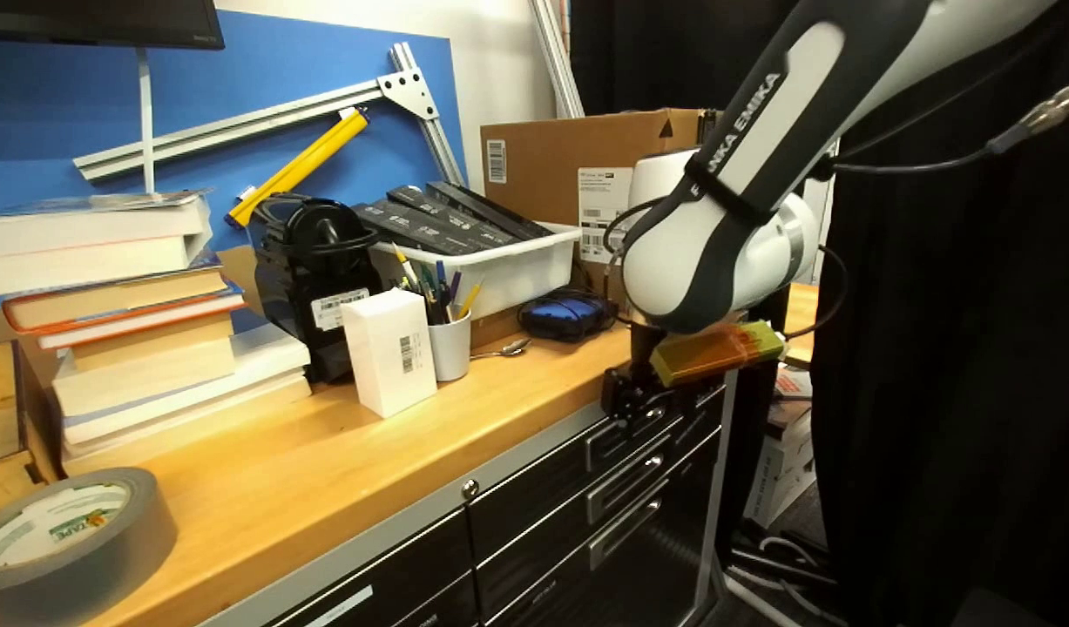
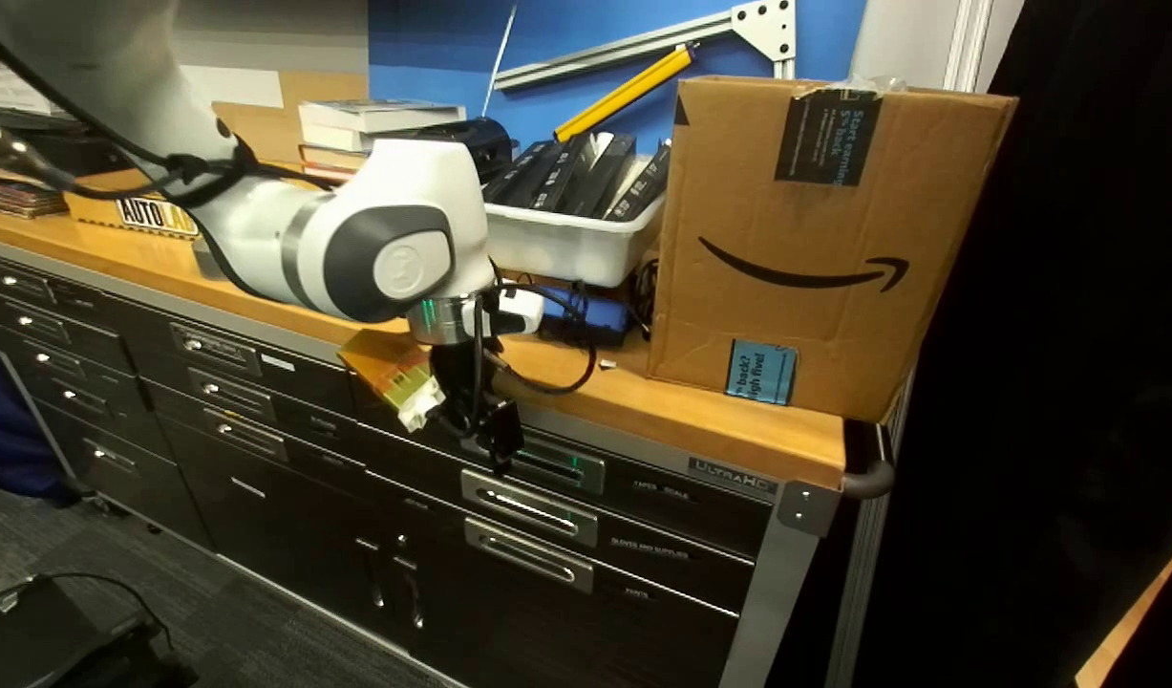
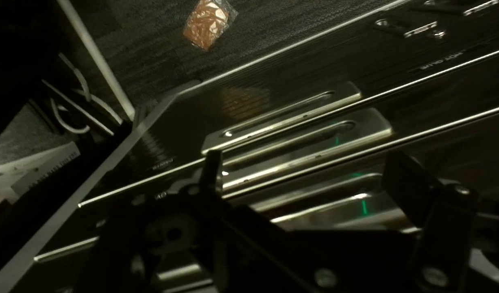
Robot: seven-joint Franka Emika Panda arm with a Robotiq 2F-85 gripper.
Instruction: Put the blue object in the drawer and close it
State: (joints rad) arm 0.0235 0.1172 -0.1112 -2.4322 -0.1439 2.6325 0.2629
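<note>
Our claw (image 3: 308, 175) has its two fingers (image 3: 406, 189) spread wide apart, and we see nothing held between them. It hangs before the dark cabinet (image 2: 633, 635), near the handle (image 2: 566, 465) of the top drawer (image 2: 686, 514); whether it touches, we cannot tell. This drawer, which we suppose is the right one, looks closed. The blue piece of the task we find on the bench, near the white tub; it does not lie inside. Once it is inside, we judge that at most one last push is needed: near the middle of the front, straight and slow, so that the drawer does not twist. Before that, we must first hook the handle with one finger and pull evenly. Now we count: one claw, two fingers, and three handles in the group of drawers before it. On the bench (image 1: 325, 461) there are one white box (image 1: 390, 353), one cup (image 1: 451, 348), one spoon (image 1: 512, 348), one roll of tape (image 1: 125, 557), one white tub (image 1: 525, 279), one big cardboard box (image 2: 815, 320) and one blue rounded thing (image 1: 564, 318), which is our piece. Pens (image 1: 442, 280) and books (image 1: 155, 348) stand too close together for a sure count.
</note>
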